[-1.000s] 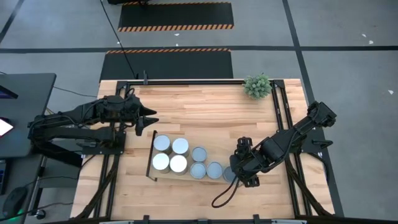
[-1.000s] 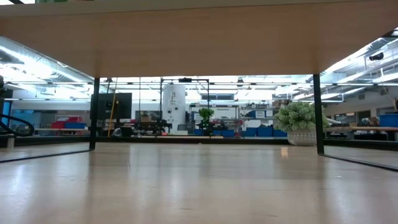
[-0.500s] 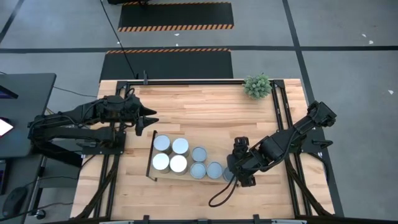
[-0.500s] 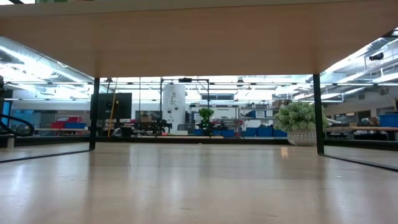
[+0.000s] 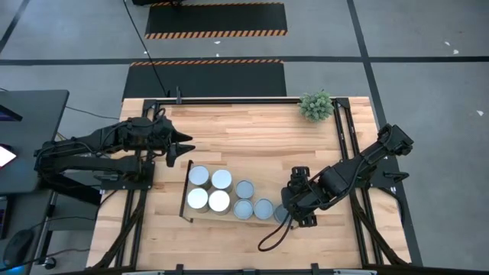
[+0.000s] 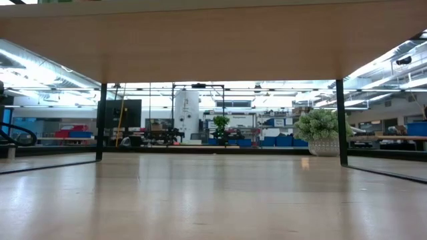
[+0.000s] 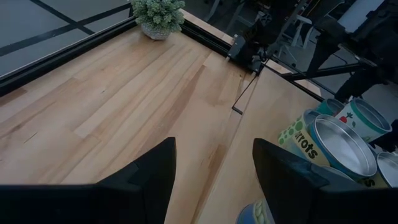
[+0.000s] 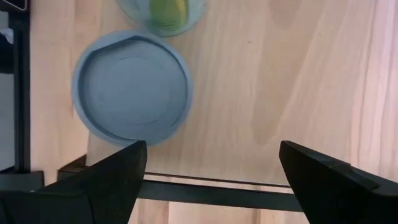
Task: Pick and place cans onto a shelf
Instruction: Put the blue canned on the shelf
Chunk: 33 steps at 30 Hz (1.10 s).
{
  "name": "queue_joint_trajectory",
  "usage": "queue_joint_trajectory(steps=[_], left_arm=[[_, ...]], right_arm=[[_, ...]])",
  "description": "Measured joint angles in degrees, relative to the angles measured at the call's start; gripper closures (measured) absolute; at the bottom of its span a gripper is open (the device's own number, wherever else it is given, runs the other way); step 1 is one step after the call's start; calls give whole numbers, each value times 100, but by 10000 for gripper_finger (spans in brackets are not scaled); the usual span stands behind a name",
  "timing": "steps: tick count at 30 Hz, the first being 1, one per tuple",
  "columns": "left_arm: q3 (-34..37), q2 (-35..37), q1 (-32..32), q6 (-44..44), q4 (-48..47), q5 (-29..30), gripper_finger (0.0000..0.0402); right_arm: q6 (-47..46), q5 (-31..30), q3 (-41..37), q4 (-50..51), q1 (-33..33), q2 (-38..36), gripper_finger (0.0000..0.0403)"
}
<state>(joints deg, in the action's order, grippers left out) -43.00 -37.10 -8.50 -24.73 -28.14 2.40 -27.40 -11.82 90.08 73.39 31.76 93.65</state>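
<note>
Several silvery cans stand upright on their bases on the light-wood shelf (image 5: 229,219). The pale whitish ones (image 5: 209,189) are at its left end and the bluish-grey ones (image 5: 254,201) toward its right. My right gripper (image 5: 296,208) hovers open above the shelf's right end, just beside a bluish can (image 8: 132,87) and pointing down, and holds nothing. My left gripper (image 5: 186,147) is open and empty, level above the table beyond the shelf's left end; the whitish cans (image 7: 339,142) lie ahead of it. The shelf's underside (image 6: 200,40) and its black legs (image 6: 341,120) show in the low view.
A small green plant (image 5: 316,105) stands at the table's far right corner and also shows in the low view (image 6: 320,137). A black frame rail (image 5: 229,99) runs along the far edge. A black cable loop (image 5: 271,238) hangs near the right gripper. Bare wood lies between plant and shelf.
My right gripper has edged slightly toward the table's left edge above the shelf's right end. The cans have stayed in place.
</note>
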Motion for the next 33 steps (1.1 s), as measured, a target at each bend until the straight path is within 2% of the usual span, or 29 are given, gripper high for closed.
queue_joint_trajectory(steps=[24,33], left_arm=[[0,-1,-1,142,0,-14,182],[0,0,-1,146,0,-14,182]], right_arm=[[231,-54,-31,-253,36,0,29],[-21,-174,177,-222,-15,-17,29]])
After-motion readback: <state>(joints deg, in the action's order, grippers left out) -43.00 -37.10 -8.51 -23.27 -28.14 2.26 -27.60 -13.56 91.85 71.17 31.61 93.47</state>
